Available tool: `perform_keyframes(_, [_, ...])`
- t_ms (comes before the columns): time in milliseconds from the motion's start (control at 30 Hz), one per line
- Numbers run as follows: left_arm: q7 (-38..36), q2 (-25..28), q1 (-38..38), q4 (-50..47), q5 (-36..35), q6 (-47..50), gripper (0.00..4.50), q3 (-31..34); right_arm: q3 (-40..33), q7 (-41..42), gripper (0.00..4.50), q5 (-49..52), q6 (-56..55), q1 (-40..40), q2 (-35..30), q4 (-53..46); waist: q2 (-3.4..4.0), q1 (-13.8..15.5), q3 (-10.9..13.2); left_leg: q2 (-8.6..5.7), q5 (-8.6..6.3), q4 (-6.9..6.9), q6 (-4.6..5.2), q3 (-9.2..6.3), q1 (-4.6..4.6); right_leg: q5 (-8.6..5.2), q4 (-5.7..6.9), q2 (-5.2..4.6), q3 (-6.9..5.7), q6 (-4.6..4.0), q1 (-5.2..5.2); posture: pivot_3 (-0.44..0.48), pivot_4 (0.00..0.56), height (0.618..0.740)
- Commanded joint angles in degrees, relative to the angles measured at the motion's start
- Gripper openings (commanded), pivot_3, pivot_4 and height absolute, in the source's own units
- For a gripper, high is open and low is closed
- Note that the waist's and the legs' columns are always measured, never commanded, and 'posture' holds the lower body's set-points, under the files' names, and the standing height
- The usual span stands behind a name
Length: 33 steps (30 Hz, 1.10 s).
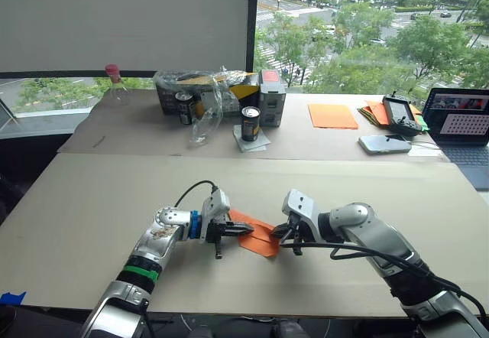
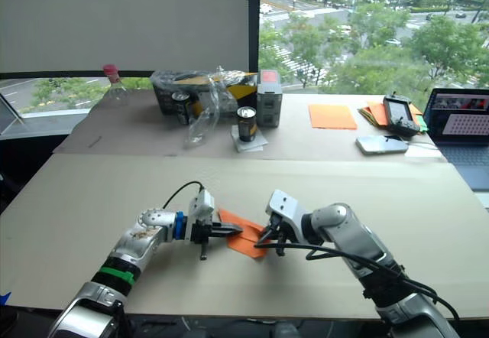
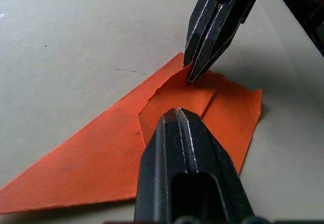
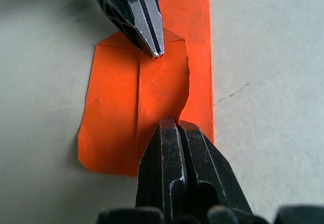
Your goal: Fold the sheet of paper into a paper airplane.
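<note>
The wide beige cardboard-covered table [image 1: 92, 216] carries everything, running from the near edge to the window. At its far side, toward 12 o'clock, sits a cluttered dark plastic crate with crinkled clear wrap [image 1: 200, 93], with a grey rectangular box [image 1: 272, 97] just beside it. Toward 2 o'clock an open dark laptop [image 1: 463, 128] stands at the table's edge, with a black handheld controller [image 1: 400, 114] and a flat silver phone [image 1: 384, 144] near it. A paler smooth orange sheet [image 1: 332, 115] lies flat between the grey box and the controller. 2 dark drink cans stand there too: 1 [image 1: 250, 124] on a white napkin in front of the grey box, 1 [image 1: 184, 108] against the crate. A clear bottle with a pink cap [image 1: 114, 83] stands toward 11 o'clock.

Near the front, at the table's middle, lies the bright orange folded sheet of paper [image 3: 101, 153], flat on the surface, a layered wedge with a long point and a torn-looking inner flap edge. The left gripper [image 1: 246, 231] comes in from 9 o'clock, its fingers [image 3: 190, 148] closed together, tips resting on the paper's folded flap. The right gripper [image 1: 280, 233] comes in from 3 o'clock, its fingers [image 4: 177, 153] likewise pressed shut, tips down on the paper's opposite edge. The 2 grippers face each other, apart, with the paper's crease between them.
</note>
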Motion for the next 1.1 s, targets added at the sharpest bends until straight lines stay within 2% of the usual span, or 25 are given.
perform_keyframes(33, [1.6,-0.1,-1.0,3.3,3.1,-2.6,0.0,-1.5,1.3,-1.7,0.01,-1.8,2.0,1.6,-0.2,2.2,-0.01,0.0,0.0,0.0,0.0,0.0,0.0,0.0,0.01,0.0,0.0,0.0,0.0,0.0,0.01,0.0,0.15,0.732])
perform_keyframes(167, [2.3,-1.0,-1.8,6.0,4.7,-4.3,0.0,-2.5,-0.6,-3.7,0.01,-1.5,1.0,1.4,0.8,2.2,0.02,-0.1,-0.1,0.0,0.0,0.0,0.0,0.0,0.05,-0.04,0.0,0.0,0.0,0.08,0.05,0.0,0.15,0.732])
perform_keyframes(267, [1.8,-1.3,-1.8,6.9,4.6,-4.4,0.0,-3.0,-2.0,-3.3,0.83,-0.6,0.6,1.6,0.4,0.5,0.07,-0.1,-0.2,0.0,0.0,0.0,0.0,0.0,0.06,-0.21,0.02,0.01,0.0,0.36,0.05,0.0,0.15,0.732])
perform_keyframes(433, [0.3,-1.1,-1.4,7.6,4.5,-4.1,0.0,-3.6,-8.5,-7.3,2.52,2.8,0.6,1.2,2.6,-7.1,0.08,0.0,-0.2,0.0,0.0,0.0,0.0,0.0,0.0,-0.23,0.01,-0.01,0.0,0.39,0.01,0.0,0.15,0.732])
perform_keyframes(500, [-0.4,-1.2,-1.2,7.7,4.6,-4.1,0.0,-4.0,-11.2,-9.3,2.52,5.5,3.1,1.1,4.7,-11.1,0.13,-0.1,-0.2,0.0,0.0,-0.03,0.0,-0.01,-0.06,-0.21,0.01,0.0,0.01,0.35,-0.07,0.0,0.15,0.732])
perform_keyframes(600, [-1.2,-1.2,-1.0,7.7,5.1,-4.3,0.0,-4.7,-10.6,-11.8,2.52,5.7,4.3,3.0,6.6,-14.9,0.14,-0.1,-0.2,0.0,-0.01,-0.07,0.03,-0.03,-0.04,-0.17,0.01,0.01,0.0,0.29,-0.06,0.0,0.15,0.732])
perform_keyframes(733, [-1.4,-1.5,-1.8,8.3,5.4,-4.8,0.0,-5.2,-6.8,-14.8,1.41,2.7,0.4,8.0,8.5,-14.5,0.13,0.2,-0.2,-0.01,-0.02,-0.07,0.04,-0.02,-0.06,-0.2,-0.06,-0.01,0.0,0.33,-0.03,0.0,0.15,0.732])
perform_keyframes(867, [-2.0,-1.6,-3.3,9.9,5.5,-5.6,0.0,-5.3,-2.7,-16.2,0.02,-0.8,-3.2,11.3,8.3,-12.1,0.13,0.2,-0.2,-0.02,-0.03,-0.07,0.05,0.01,-0.07,-0.21,-0.07,-0.02,0.01,0.34,-0.05,0.0,0.15,0.732])
perform_keyframes(1100, [-2.4,-2.0,-5.6,13.5,5.8,-7.3,0.0,-5.0,-1.6,-17.0,0.02,-2.6,-3.3,13.2,7.2,-8.9,0.13,0.3,-0.2,-0.02,-0.03,-0.06,0.05,0.01,-0.02,-0.28,-0.07,-0.01,0.01,0.45,0.0,0.0,0.15,0.732])
